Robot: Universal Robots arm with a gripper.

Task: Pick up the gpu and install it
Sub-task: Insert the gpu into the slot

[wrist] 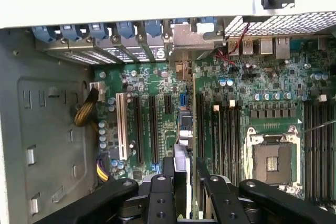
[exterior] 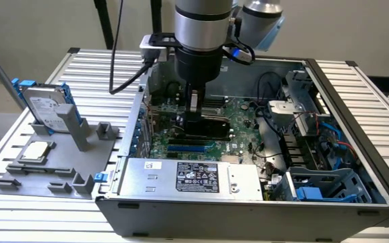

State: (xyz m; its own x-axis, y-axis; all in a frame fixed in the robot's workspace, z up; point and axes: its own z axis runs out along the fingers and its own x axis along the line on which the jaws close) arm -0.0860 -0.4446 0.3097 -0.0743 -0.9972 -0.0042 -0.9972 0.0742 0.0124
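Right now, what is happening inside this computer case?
The gripper is down inside the open computer case, shut on the gpu, which it holds edge-on over the expansion slots of the motherboard. Whether the card is fully seated I cannot tell. The hard drive stands in the grey holder outside the case.

1. Exterior view: set high and off the arm, angled down into the open computer case (exterior: 248,217) from its power supply (exterior: 188,177) side. Mid distance; the whole case is framed.
2. Wrist view: faces straight down past the gripper (wrist: 184,177), close above the motherboard (wrist: 157,119), along the edge-on gpu (wrist: 193,108).
3. Shared coverage: gripper, motherboard and its expansion slots (wrist: 137,124).
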